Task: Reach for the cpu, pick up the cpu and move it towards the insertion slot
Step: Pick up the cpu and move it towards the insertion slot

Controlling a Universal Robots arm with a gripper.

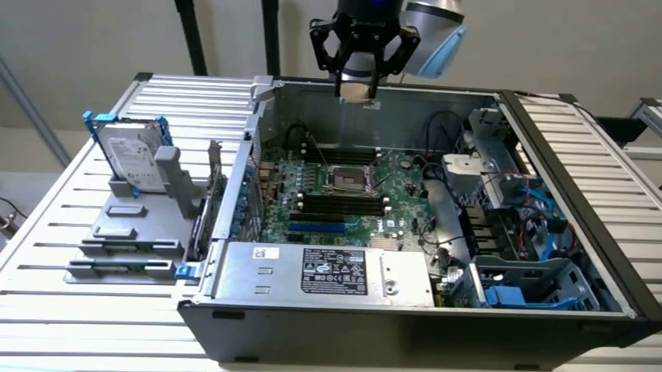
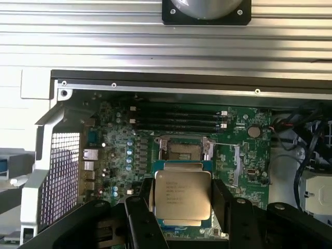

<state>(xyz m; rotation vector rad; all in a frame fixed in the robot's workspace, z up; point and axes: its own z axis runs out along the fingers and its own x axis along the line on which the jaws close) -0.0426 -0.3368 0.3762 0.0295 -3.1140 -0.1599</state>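
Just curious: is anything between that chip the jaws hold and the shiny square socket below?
Nothing. In the exterior view, bare air separates the cpu from the insertion slot.

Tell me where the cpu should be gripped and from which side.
By two opposite edges, coming from above its flat face. The cpu is a thin square, and the wrist view shows the gripper holding it just so, a dark finger against each side, above the insertion slot.
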